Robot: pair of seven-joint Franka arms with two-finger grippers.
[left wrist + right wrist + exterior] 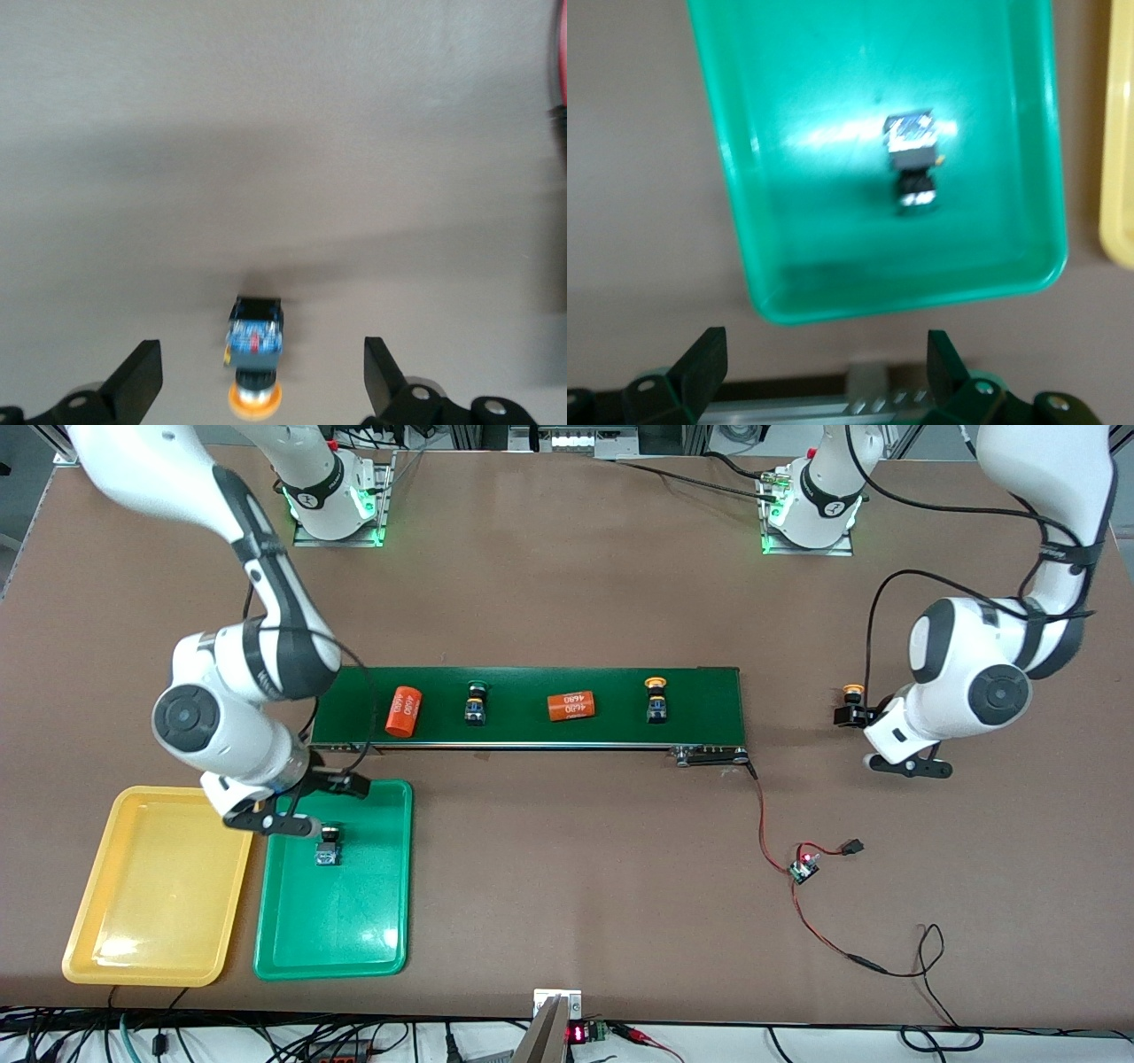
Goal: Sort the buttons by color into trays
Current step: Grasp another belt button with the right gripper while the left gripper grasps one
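Brown matte tabletop [567, 584], evenly lit from above, no hard shadows. Near the front camera's edge, a white strip [266, 1036] with many black cables. Along the edge farthest from that camera, metal frame parts [567, 438] and grey floor at one corner [18, 487].

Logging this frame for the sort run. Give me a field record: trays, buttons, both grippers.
green tray: holds one green button, lying on its side
yellow tray: no button visible in it
conveyor belt: one green button, one yellow button, two orange cylinders
off the belt: one yellow button on the table at the left arm's end
right gripper: open, holding nothing, over the green tray's belt-side end
left gripper: open, over the off-belt yellow button
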